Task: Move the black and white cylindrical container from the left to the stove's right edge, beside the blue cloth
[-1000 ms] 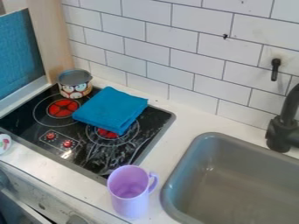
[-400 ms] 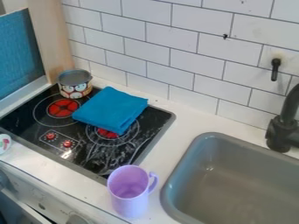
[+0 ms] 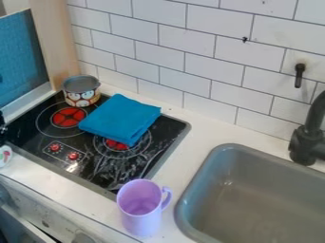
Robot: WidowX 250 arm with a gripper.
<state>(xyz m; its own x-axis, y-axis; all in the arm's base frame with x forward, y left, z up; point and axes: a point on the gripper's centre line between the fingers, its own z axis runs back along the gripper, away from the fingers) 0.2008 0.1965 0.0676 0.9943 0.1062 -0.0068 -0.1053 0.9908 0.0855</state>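
A small part of the black gripper (image 3: 3, 128) shows at the left edge of the view, by the left side of the black cooktop (image 3: 38, 135); too little of it is in view to tell whether it is apart, together or clamped on something. Nearest to it, just below in the view, is a rounded white object (image 3: 4, 160) with a reddish mark, cut off by the same edge, near the cooktop's front edge. Farther back, a small pot (image 3: 82, 98) with cartoon faces around its side and a grey inside stands upright at the cooktop's back left corner. Just beside it, a folded blue cloth (image 3: 120, 118) lies flat over the back part of the cooktop, partly covering a red burner marking (image 3: 117, 145). Another red burner marking (image 3: 68, 117) is to the left of the cloth, and two red printed knobs are in front of it. A lilac mug (image 3: 141, 220) stands upright on the white counter (image 3: 194, 134), between the cooktop's near corner and the grey sink (image 3: 254, 199), with its handle to the right. A black faucet (image 3: 306, 142) rises behind the sink, before the white tiled wall (image 3: 190, 61).
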